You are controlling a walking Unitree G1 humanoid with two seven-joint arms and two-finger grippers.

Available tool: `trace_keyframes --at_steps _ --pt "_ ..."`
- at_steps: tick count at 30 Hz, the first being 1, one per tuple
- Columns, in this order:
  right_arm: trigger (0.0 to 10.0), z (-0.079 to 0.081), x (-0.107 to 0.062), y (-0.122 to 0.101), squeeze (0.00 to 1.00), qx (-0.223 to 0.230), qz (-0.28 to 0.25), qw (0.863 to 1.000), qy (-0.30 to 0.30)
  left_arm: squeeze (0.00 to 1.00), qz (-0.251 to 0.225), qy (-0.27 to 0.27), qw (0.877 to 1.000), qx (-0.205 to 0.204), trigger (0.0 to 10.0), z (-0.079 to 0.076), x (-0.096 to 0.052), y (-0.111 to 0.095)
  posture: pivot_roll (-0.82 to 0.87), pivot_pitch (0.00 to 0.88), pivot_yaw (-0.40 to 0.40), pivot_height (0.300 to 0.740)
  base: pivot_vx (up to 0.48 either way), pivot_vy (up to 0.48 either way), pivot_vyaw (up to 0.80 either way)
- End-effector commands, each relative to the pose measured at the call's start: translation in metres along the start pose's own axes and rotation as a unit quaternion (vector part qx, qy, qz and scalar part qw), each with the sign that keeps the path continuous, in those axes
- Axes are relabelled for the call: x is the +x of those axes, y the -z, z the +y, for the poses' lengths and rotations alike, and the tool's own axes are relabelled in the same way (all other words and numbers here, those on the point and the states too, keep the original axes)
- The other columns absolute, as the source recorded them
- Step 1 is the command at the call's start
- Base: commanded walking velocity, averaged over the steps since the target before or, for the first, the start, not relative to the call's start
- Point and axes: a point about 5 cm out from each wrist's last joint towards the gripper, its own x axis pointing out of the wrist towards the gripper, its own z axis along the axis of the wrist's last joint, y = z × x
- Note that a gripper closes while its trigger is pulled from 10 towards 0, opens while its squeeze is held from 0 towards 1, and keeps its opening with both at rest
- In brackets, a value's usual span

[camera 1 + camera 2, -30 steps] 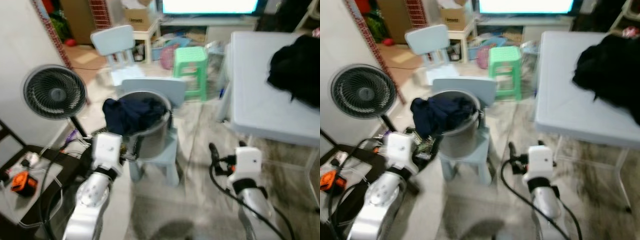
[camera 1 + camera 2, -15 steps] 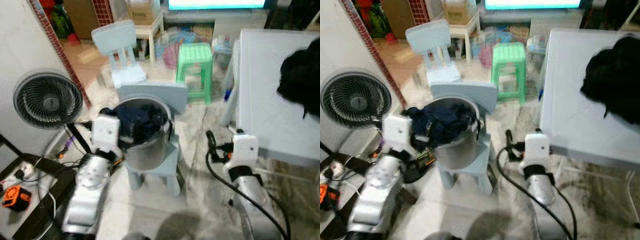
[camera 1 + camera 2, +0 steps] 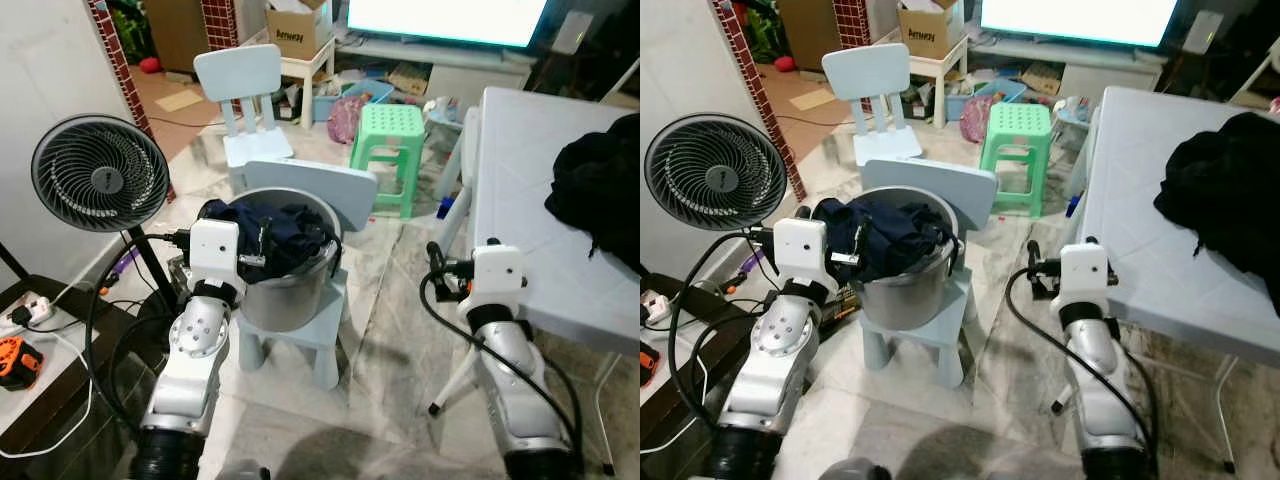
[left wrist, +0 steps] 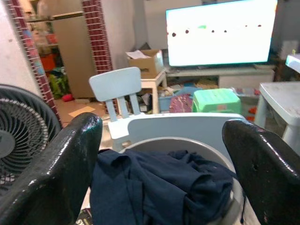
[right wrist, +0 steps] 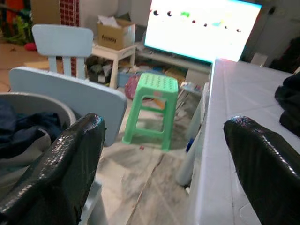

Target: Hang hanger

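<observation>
A steel pot (image 3: pixel 290 290) stuffed with dark blue clothes (image 3: pixel 275 232) sits on a pale blue chair (image 3: pixel 318 255) on the tiled floor (image 3: pixel 390 340). The left gripper (image 4: pixel 161 164) is raised just beside the pot's near rim, its two black fingers (image 4: pixel 56 178) spread wide apart with nothing between them, pointing over the clothes. A small metal piece seen against the clothes next to the left wrist is part of the left gripper. The right gripper (image 5: pixel 159 164) is held up between the chair and a white desk (image 3: pixel 540 230), also released, fingers (image 5: pixel 70 164) wide apart and holding nothing. A black garment (image 3: pixel 600 195) lies heaped on the desk's far right part. A black fan (image 3: pixel 98 172) stands left of the pot, well apart from it. Behind the pot are a second pale blue chair (image 3: pixel 240 100), a green stool (image 3: pixel 388 140), a cardboard box (image 3: pixel 298 25) on a small white table, and a lit screen (image 3: pixel 445 18).
</observation>
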Motion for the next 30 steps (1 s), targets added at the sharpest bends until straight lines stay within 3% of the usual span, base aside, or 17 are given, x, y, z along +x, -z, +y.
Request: trace_keyframes --at_steps 1,4,15,19,24,30 --pt "10.0 -0.002 0.004 -0.002 0.00 0.012 0.005 1.000 -0.015 0.00 0.003 -0.009 1.000 -0.001 10.0 0.000 0.002 0.003 -0.01 0.000 -0.081 0.740 0.000 0.000 0.00" --pt "10.0 -0.004 0.008 -0.004 0.00 -0.004 0.000 0.999 -0.048 0.00 0.002 -0.029 0.999 -0.012 10.0 -0.002 0.005 0.005 0.00 0.000 -0.121 0.740 0.000 0.000 0.00" --pt "10.0 -0.017 0.004 -0.001 0.00 0.004 -0.007 1.000 -0.007 0.00 0.023 -0.045 0.999 -0.018 10.0 0.006 0.007 0.024 -0.07 0.000 -0.092 0.740 0.000 0.000 0.00" --pt "10.0 -0.010 -0.005 0.004 0.00 -0.013 -0.006 0.999 -0.032 0.00 0.026 -0.051 0.998 -0.025 10.0 0.009 0.006 0.024 -0.08 0.000 -0.038 0.740 0.000 0.189 0.00" --pt "10.0 -0.003 -0.013 0.005 0.00 0.013 -0.013 0.999 -0.038 0.00 0.043 -0.040 0.998 -0.019 10.0 0.010 -0.010 0.033 -0.07 0.000 -0.010 0.740 0.147 0.415 0.16" --pt "10.0 0.002 -0.015 0.004 0.00 0.021 -0.010 0.999 -0.045 0.00 0.041 -0.031 0.999 -0.017 10.0 0.008 -0.012 0.032 -0.06 0.000 -0.007 0.740 0.305 0.369 0.53"
